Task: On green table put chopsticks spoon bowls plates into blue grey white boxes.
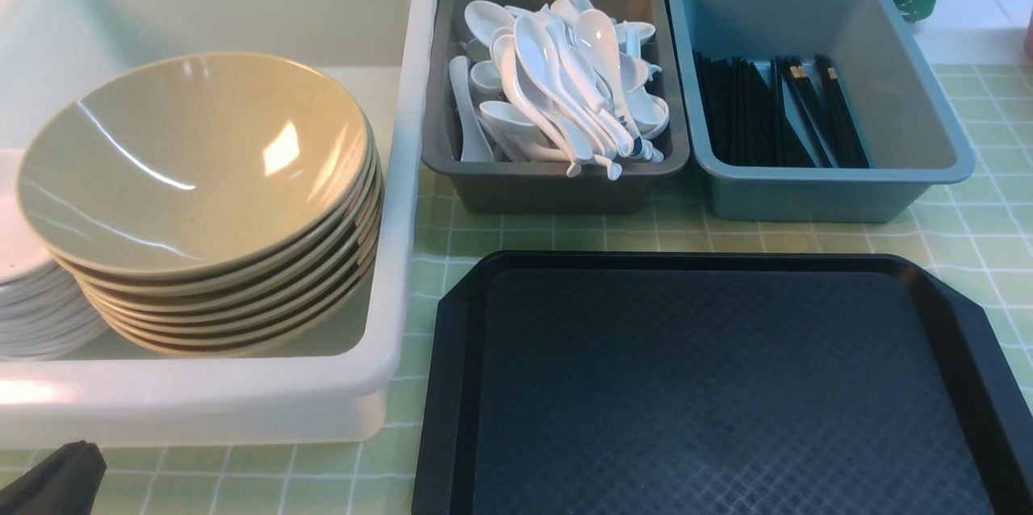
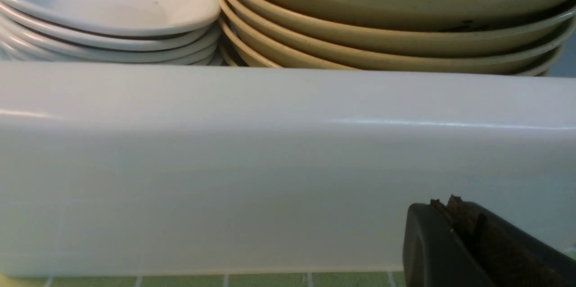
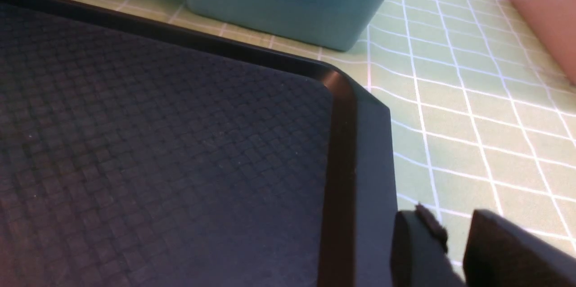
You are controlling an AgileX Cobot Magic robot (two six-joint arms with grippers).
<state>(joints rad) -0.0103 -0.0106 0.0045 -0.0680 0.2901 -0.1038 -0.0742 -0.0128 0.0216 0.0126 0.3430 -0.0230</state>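
Observation:
A stack of tan bowls (image 1: 202, 176) and a stack of white plates (image 1: 24, 289) stand in the white box (image 1: 242, 410) at the left of the green table (image 1: 976, 232). The grey box (image 1: 549, 188) holds several white spoons, among them the spoon (image 1: 633, 145) with blue writing. Black chopsticks (image 1: 775, 111) lie in the blue box (image 1: 815, 196). My left gripper (image 2: 443, 204) is shut and empty, low in front of the white box's (image 2: 270, 165) near wall, below the bowls (image 2: 382, 35) and plates (image 2: 108, 12). My right gripper (image 3: 454, 226) is open and empty, short of the tray's far right corner.
A black textured tray (image 1: 726, 386) with nothing on it fills the near middle and right of the table; its corner (image 3: 360, 111) lies beyond my right gripper. A pink object (image 3: 546, 12) stands past the blue box (image 3: 288, 3) at the far right.

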